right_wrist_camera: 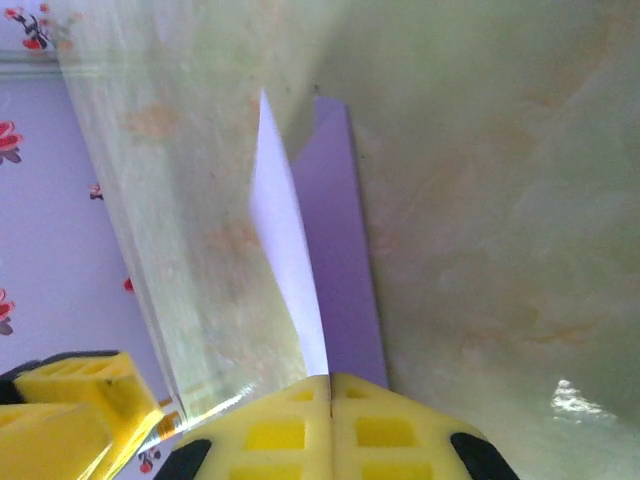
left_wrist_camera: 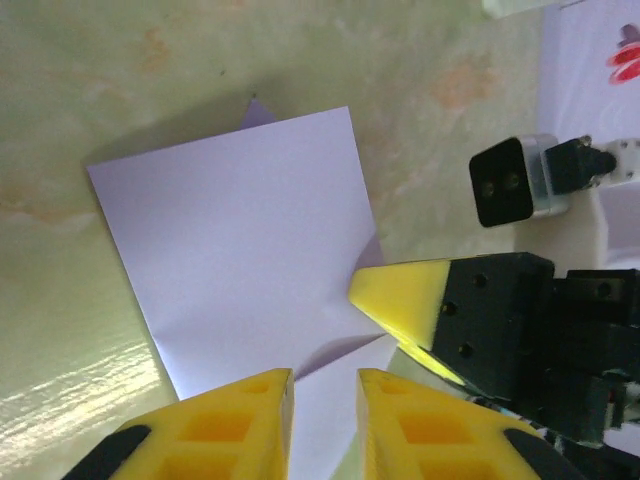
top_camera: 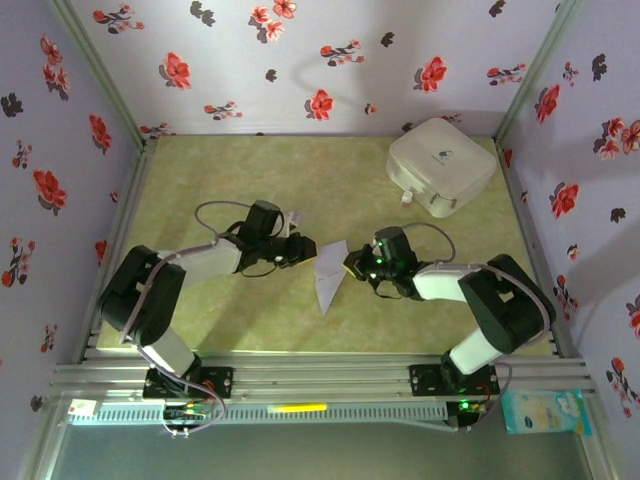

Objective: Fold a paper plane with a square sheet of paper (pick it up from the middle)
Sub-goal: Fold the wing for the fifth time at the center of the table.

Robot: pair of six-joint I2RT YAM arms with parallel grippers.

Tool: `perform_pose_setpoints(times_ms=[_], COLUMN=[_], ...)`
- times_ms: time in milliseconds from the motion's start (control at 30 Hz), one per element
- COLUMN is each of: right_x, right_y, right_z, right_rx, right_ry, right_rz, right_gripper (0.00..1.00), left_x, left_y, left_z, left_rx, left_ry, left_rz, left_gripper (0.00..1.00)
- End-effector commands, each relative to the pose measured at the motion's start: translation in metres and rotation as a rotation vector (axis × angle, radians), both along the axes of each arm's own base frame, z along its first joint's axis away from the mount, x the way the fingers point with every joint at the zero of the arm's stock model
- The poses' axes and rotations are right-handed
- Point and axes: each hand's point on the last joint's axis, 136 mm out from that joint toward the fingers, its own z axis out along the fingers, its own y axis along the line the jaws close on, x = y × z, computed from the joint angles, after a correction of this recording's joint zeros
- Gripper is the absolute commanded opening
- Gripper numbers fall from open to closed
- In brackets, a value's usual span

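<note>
Yellow-fingered right gripper (right_wrist_camera: pixel 330 378) clenched on the folded square sheet of paper (right_wrist_camera: pixel 290 230) at its 3 o'clock edge, mid-table. Left gripper (left_wrist_camera: pixel 325 372) at 9 o'clock, jaws slightly parted, released. Probably best: hold pinch firm, press crease outward toward the far tip.

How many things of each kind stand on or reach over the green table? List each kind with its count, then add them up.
Robot arms: 2 (left arm, right arm)
Folded lavender paper sheet: 1
White rounded box: 1
Total: 4
</note>
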Motion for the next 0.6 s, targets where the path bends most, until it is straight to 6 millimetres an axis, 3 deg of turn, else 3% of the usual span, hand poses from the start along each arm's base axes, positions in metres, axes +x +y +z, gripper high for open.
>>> perform_pose_setpoints(times_ms=[0,167,400,567], right_x=[0.003,-0.003,-0.013,-0.02], right_y=[-0.005,-0.007,-0.005,-0.004], right_z=[0.007,-0.003,-0.015,-0.02], right_rx=[-0.073,-0.098,-0.109,-0.109], right_ry=[-0.01,0.028,0.066,0.075], right_rz=[-0.114,-0.208,-0.213,-0.203], right_gripper=[0.02,0.02,0.03,0.05], left_x=[-0.006,-0.006,-0.017,-0.024], left_y=[0.006,0.001,-0.012,-0.007], left_z=[-0.003,-0.007,-0.03,-0.049], left_rx=[-0.003,-0.001,0.007,0.045], left_ry=[0.062,0.083,0.145,0.18], left_rz=[0.06,0.078,0.076,0.091], left_gripper=[0.2,0.16,0.1,0.09])
